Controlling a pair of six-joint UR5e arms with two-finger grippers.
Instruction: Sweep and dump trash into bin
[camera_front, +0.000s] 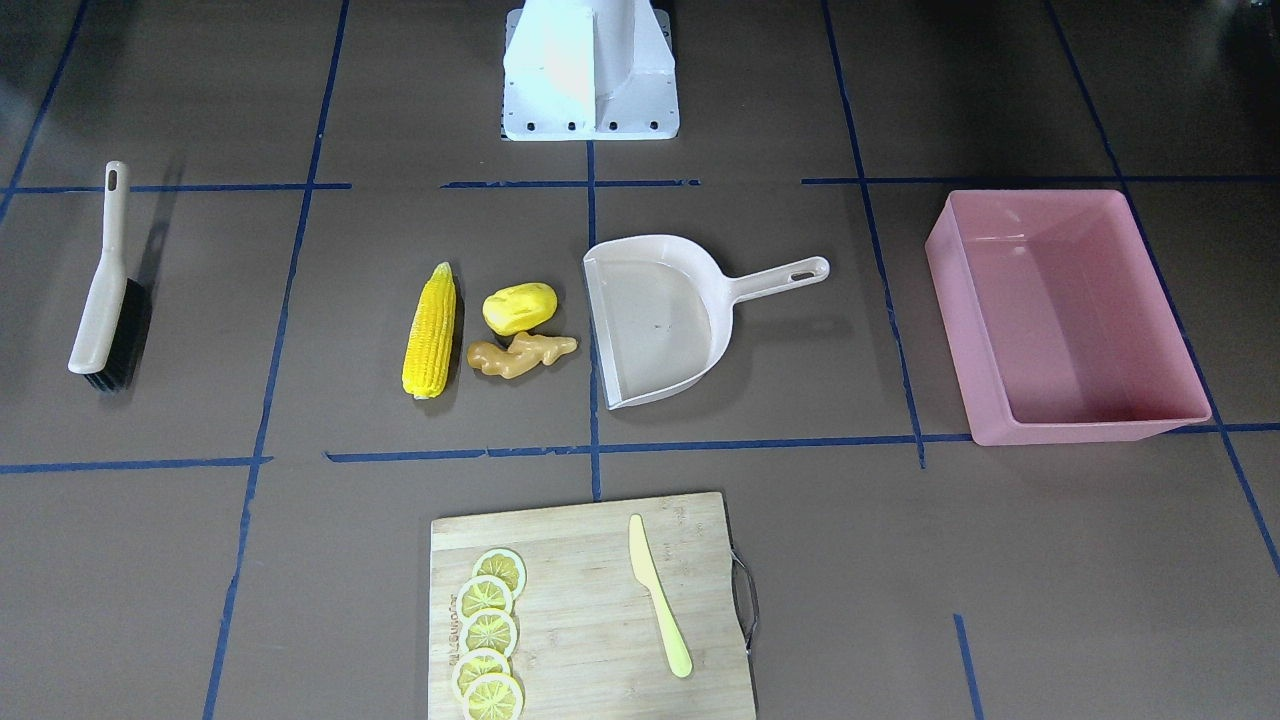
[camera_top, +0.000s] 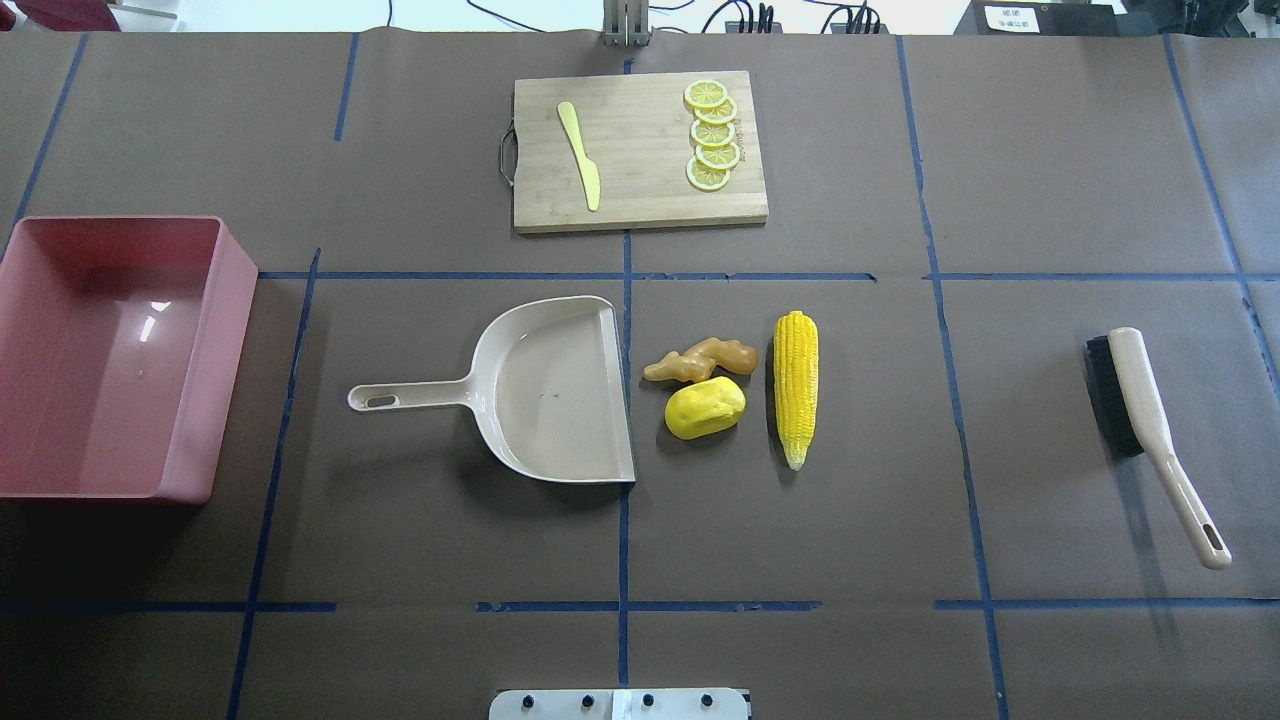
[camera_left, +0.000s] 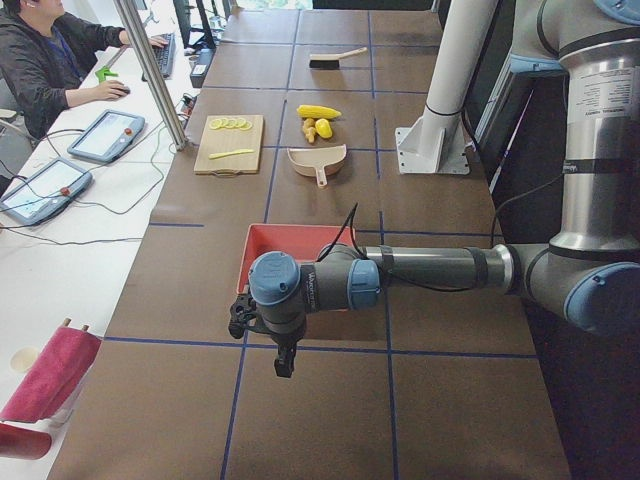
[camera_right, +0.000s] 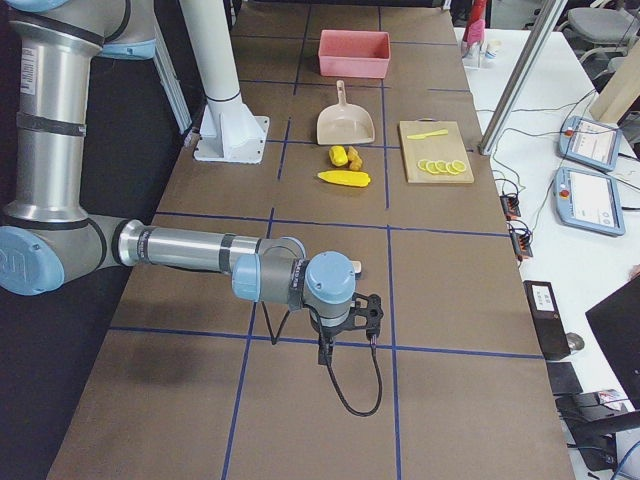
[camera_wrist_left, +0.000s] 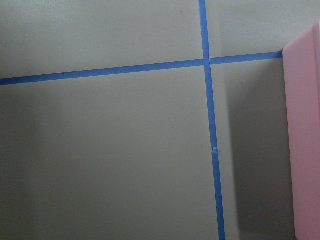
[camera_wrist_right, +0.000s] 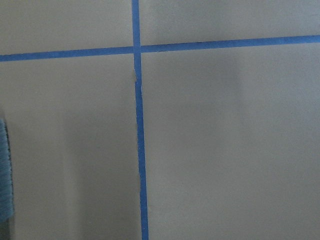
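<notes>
Left gripper (camera_left: 284, 368): hanging fingers-down over the table (camera_top: 450, 550) at the end of the near arm; it is showing only in the side view, so whether the jaws are apart or together cannot be told
Right gripper (camera_right: 323, 358): hanging fingers-down at the opposite end of the table; likewise showing only from the side, so its jaw state cannot be told
Bin (camera_top: 228, 385): standing upright just beyond the left gripper, its pink wall running along the edge of the left wrist view
Brush (camera_top: 1150, 410): lying just beyond the right gripper, its bristles showing at the edge of the right wrist view
Dustpan (camera_top: 560, 400): lying past the bin from the left gripper, well apart from it, open mouth facing the trash
Potato (camera_top: 705, 408): lying just beside the dustpan mouth, well apart from both grippers
Ginger root (camera_top: 700, 360): lying against the potato
Corn cob (camera_top: 796, 385): lying just beside those two, on the right gripper's side
Cutting board (camera_top: 640, 195): sitting far from both grippers, carrying lemon slices (camera_top: 712, 135) and a knife (camera_top: 580, 155)
</notes>
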